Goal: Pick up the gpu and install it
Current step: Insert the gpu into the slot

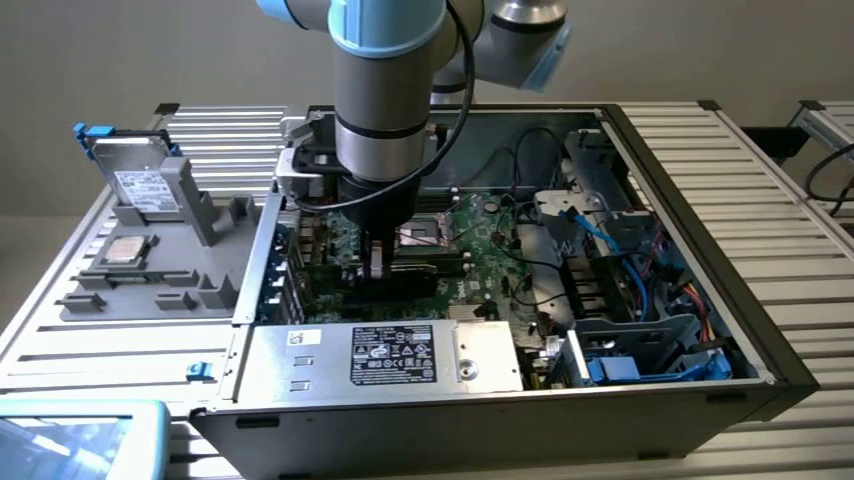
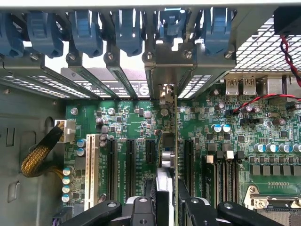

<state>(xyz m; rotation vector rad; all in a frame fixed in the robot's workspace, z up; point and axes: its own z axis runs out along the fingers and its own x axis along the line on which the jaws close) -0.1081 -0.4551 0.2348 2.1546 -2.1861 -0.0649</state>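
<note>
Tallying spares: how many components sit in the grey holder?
2: the silver drive standing at its far end; the square chip lying flat nearer the camera. None looks hidden.

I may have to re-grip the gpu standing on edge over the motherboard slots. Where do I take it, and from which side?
Take the thin green-and-black gpu card by its upper long edge, coming straight down from above, where the gripper pinches it now. It stands on edge, so only its two flat faces offer a pinch, and the black expansion slots crowd both sides lower down.
</note>
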